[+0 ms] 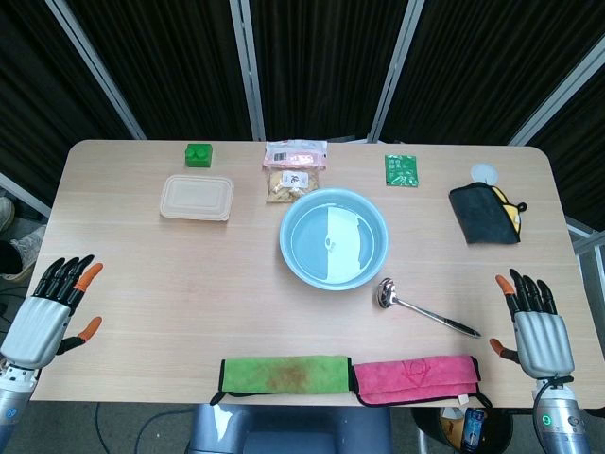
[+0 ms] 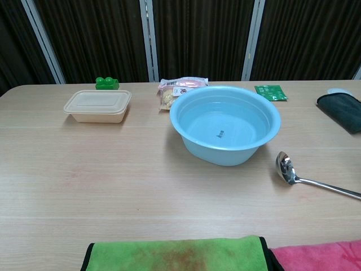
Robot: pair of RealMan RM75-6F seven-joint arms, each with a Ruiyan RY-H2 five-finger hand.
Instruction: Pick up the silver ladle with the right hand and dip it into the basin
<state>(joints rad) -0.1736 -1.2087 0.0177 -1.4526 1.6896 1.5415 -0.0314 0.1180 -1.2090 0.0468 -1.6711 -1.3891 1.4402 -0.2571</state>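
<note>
Silver ladle [image 1: 425, 310], pale blue basin [image 1: 333, 237], green cloth [image 1: 284, 374], pink cloth [image 1: 416, 378].

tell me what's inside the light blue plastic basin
The light blue plastic basin holds clear water; a small dark mark shows on its bottom. Nothing else is in it. The silver metal ladle lies outside, on the table.
</note>
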